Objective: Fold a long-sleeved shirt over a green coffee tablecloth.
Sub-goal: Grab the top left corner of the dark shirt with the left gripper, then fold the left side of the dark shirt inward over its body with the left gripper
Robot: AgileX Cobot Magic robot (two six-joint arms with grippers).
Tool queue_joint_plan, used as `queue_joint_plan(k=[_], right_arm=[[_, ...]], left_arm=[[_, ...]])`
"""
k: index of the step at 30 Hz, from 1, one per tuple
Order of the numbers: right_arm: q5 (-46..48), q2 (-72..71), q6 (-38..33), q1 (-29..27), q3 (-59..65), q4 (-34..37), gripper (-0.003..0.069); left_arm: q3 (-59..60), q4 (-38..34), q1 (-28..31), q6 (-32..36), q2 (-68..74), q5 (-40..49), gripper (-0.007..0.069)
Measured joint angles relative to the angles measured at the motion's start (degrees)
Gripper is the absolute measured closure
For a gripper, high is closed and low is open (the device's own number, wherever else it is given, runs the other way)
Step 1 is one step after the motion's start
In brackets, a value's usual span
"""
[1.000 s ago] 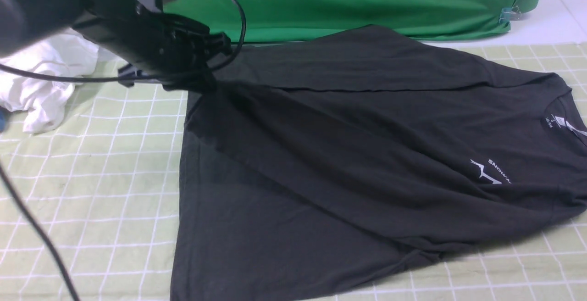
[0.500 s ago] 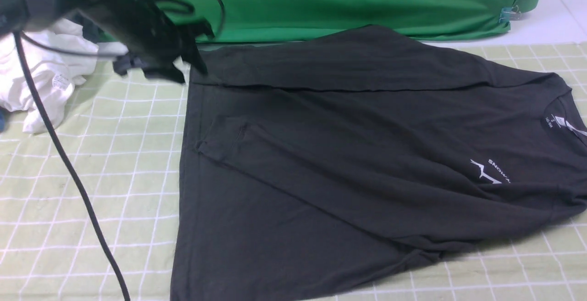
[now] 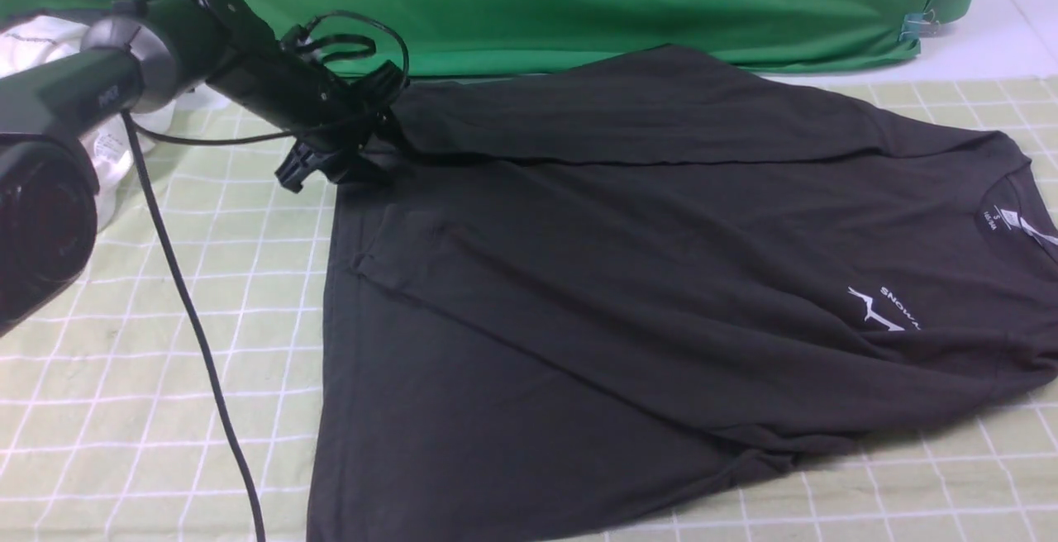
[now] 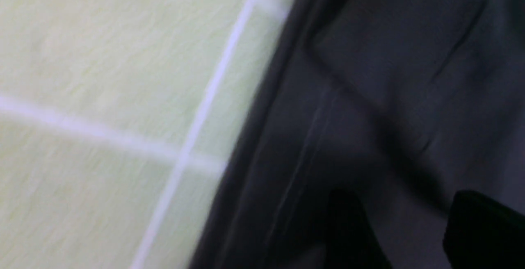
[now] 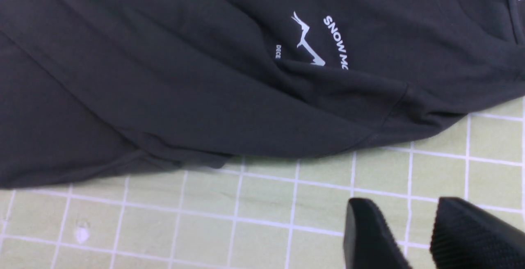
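Left fingers (image 4: 348, 236) spread, clamping nothing, low over shirt (image 3: 628, 278) at far hem corner, probably lining up next pinch. Right fingers (image 5: 369, 232) parted, empty, over tablecloth (image 3: 165, 344) just off shirt's near shoulder edge, clear of fabric. Shirt flat on tablecloth, collar (image 3: 1004, 187) right, hem left. Sleeves (image 3: 628, 112) laid across body, likely so next fold stays narrow.

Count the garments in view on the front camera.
2. The dark charcoal long-sleeved shirt spreads across the middle and right; a crumpled white garment sits at the far left, partly hidden behind the left arm. More could be hidden there.
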Motion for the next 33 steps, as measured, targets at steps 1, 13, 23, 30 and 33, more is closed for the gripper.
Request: queue_joint_plan(k=[1, 13, 23, 30, 33], right_arm=[[-0.07, 0.00, 0.00, 0.00, 0.00, 0.00, 0.0421], [-0.63, 0.00, 0.00, 0.00, 0.00, 0.00, 0.0421], [-1.71, 0.00, 0.07, 0.00, 0.00, 0.00, 0.0421], [-1.84, 0.00, -0.06, 0.00, 0.00, 0.00, 0.0421], [-1.84, 0.00, -0.33, 0.00, 0.00, 0.00, 0.0421]], left_arm=[[0.00, -0.97, 0.00, 0.00, 0.20, -1.33, 0.0305], [0.00, -3.39, 0.00, -3.00, 1.85, -8.00, 0.0341], [-0.09, -6.94, -0.01, -1.50, 2.11, -7.41, 0.0603], [-0.01, -6.53, -0.05, -0.26, -9.66, -1.92, 0.0607], [0.36, -4.80, -0.93, 2.28, -14.59, 4.12, 0.0607]])
